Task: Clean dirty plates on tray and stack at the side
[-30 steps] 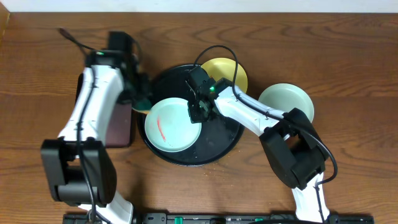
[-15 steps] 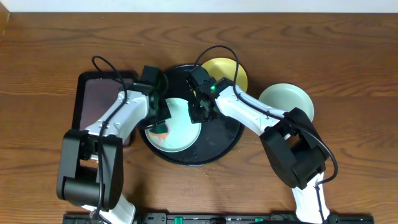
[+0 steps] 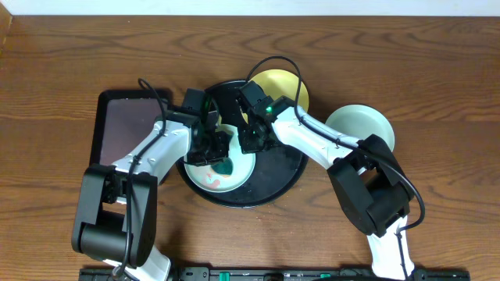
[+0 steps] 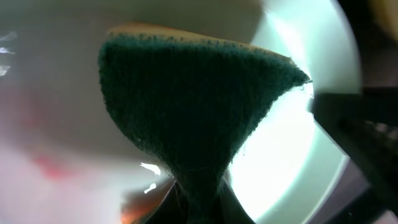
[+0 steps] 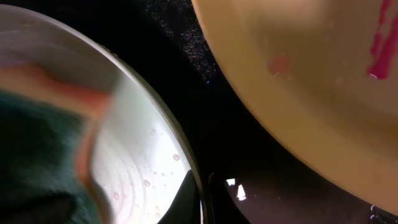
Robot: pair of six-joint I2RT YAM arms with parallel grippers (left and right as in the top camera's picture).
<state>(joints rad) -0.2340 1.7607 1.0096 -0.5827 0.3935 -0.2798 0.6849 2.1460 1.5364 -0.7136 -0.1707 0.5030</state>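
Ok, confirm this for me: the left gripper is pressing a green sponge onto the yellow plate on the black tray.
Not quite. The left gripper is pressing the green sponge onto the pale blue-green plate on the black tray; the yellow plate sits clear of the sponge. The overhead view shows it.

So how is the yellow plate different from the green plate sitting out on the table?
The yellow plate overlaps the edge of the black tray and has a red smear. The green plate sits on the table and shows no marks. Both are small and round.
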